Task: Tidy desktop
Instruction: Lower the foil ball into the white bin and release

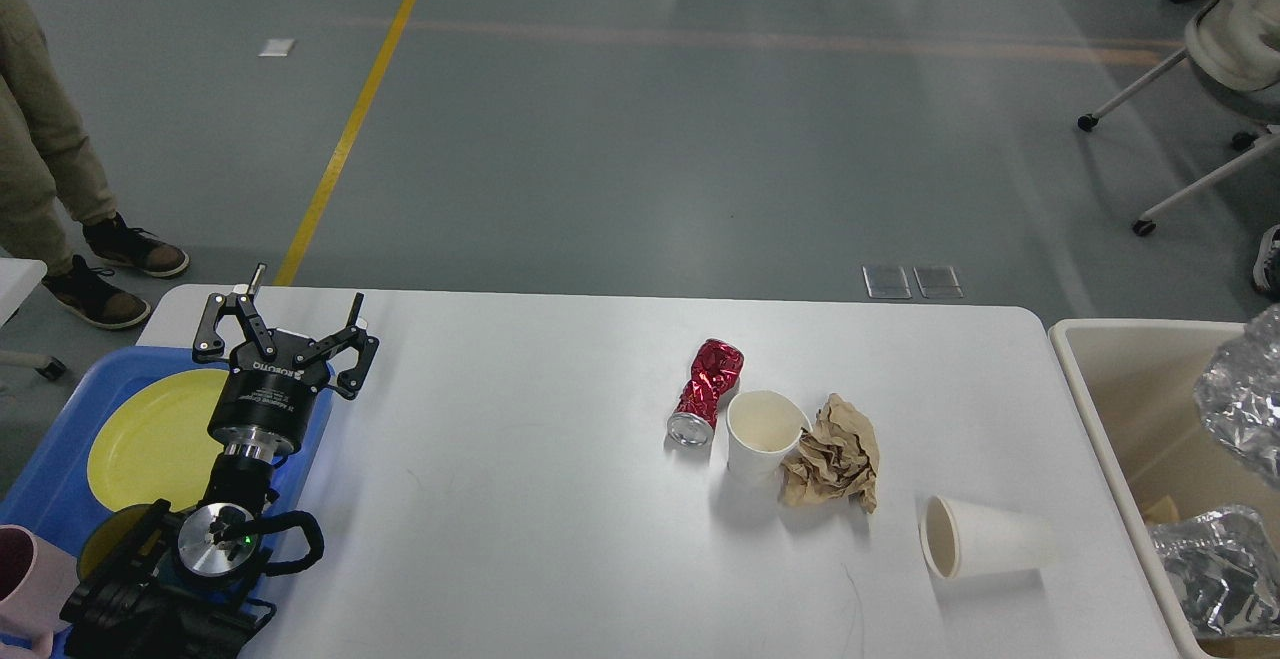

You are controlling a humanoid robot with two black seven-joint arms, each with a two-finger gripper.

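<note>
The white counter (520, 499) is being seen as the widest thing in view, filling the lower half of the frame from the left edge region to the beige bin (1110, 409), which is standing just beside its right end. Inside that bin, crumpled silver foil (1240, 409) is lying against the right edge of the picture. At the counter's left end a blue tray (60, 459) is resting, and a yellow plate (150, 439) is lying flat in it, with a pink cup (25, 579) partly showing at the tray's near corner. The left arm is being held over the tray's right rim, and its left end effector (290, 319) is hanging released above the counter's far left corner, the fingers spread wide with nothing between them. The right end effector is not being shown anywhere in the view. Right of the counter's middle, small litter is gathered: a white paper cup (990, 539) is lying on its side with its mouth turned left, apart from the rest; a crumpled brown paper (835, 454) is touching an upright white paper cup (762, 434); and a crushed red can (708, 389) is lying just beside that upright cup's left side.
</note>
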